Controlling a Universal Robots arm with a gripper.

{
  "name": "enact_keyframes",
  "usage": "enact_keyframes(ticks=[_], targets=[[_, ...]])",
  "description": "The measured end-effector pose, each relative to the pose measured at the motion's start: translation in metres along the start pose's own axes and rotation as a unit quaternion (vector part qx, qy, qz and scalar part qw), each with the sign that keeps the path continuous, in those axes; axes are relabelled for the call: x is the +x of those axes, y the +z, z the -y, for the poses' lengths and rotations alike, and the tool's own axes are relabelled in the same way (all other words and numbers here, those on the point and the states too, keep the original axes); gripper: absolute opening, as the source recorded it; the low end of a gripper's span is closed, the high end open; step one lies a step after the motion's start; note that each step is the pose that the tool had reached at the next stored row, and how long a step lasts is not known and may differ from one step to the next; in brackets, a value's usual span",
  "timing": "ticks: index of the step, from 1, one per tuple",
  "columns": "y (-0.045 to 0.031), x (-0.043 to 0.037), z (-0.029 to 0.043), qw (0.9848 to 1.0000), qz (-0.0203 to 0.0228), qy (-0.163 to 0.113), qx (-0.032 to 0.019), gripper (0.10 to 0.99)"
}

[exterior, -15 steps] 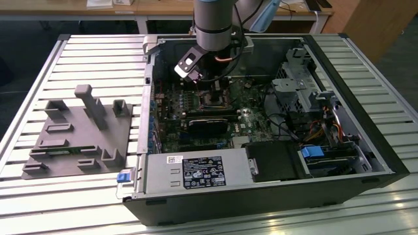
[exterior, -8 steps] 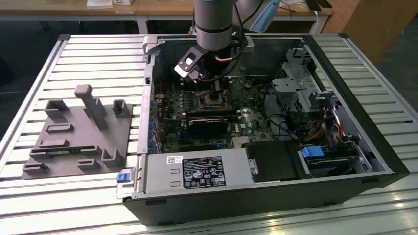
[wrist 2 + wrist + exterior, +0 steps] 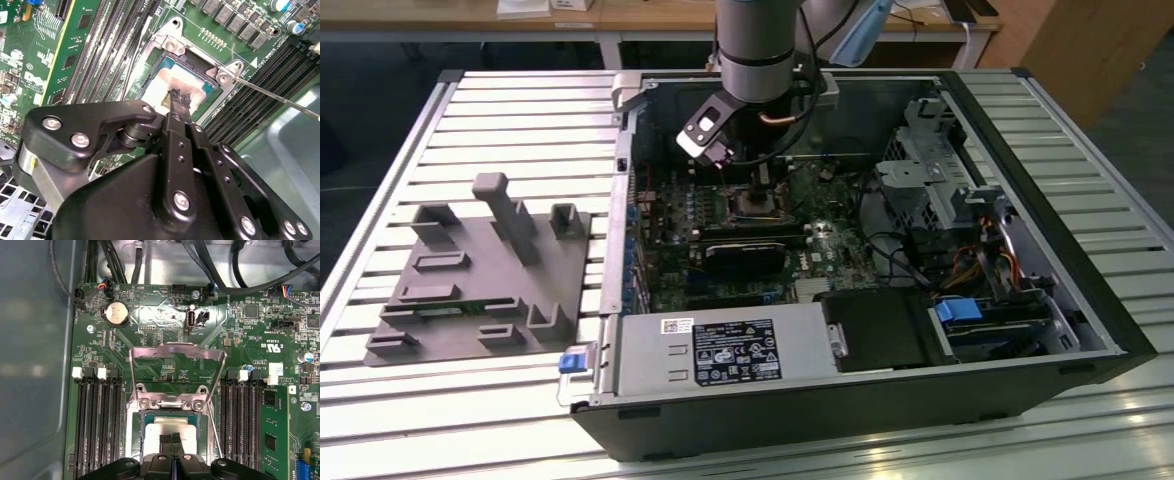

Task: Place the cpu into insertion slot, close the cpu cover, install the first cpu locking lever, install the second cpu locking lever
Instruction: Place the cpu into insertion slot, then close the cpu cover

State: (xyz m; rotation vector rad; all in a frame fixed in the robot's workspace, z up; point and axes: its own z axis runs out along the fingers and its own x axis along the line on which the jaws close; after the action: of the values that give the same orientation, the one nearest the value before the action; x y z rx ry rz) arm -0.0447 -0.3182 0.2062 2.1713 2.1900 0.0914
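Slatted metal bench [image 3: 494,110] is carrying an open PC case [image 3: 854,410], with a grey fixture [image 3: 480,270] lying beside it, well apart from the jaws. Arm [image 3: 754,40] is reaching down into the case. Jaws are sitting clenched together, gripping nothing. Fingertips [image 3: 166,438] are touching the top face of the cpu [image 3: 170,425]. The cpu is lying flat in the insertion slot [image 3: 170,403], directly under the jaws. The cpu cover [image 3: 175,346] is standing swung open just beyond the jaws, at the slot's far edge, with green board showing through its window. One thin locking lever [image 3: 280,97] is angling away from the slot, off to one side of the jaws. Black memory slots [image 3: 95,425] are running along both sides of the jaws.
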Motion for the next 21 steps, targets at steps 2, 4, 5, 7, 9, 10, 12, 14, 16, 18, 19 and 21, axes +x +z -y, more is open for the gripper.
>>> enact_keyframes(ticks=[2,4,5,7,9,10,12,14,16,18,19,21], targets=[[-0.0006,0.0,-0.0001,1.0,-0.0001,0.0,0.0,0.106],[-0.001,0.0,-0.0001,1.0,-0.0002,0.0,-0.0001,0.106],[-0.0012,0.0,-0.0001,1.0,-0.0002,0.0,-0.0001,0.106],[-0.0015,0.0,-0.0001,1.0,-0.0002,0.0,-0.0001,0.106],[-0.002,0.0,-0.0002,1.0,-0.0001,0.0,0.0,0.106],[-0.0023,0.0,-0.0002,1.0,-0.0001,0.0,0.0,0.106],[-0.0031,0.0,-0.0002,1.0,-0.0001,0.0,0.0,0.106],[-0.0041,0.0,-0.0003,1.0,-0.0001,0.0,0.0,0.106],[-0.0051,0.0,-0.0004,1.0,-0.0001,0.0,0.0,0.106],[-0.0063,0.0,-0.0005,1.0,-0.0001,0.0,0.0,0.106],[-0.0069,0.0,-0.0006,1.0,-0.0001,0.0,0.0,0.106],[-0.0085,0.0,-0.0007,1.0,-0.0001,0.0,0.0,0.106]])
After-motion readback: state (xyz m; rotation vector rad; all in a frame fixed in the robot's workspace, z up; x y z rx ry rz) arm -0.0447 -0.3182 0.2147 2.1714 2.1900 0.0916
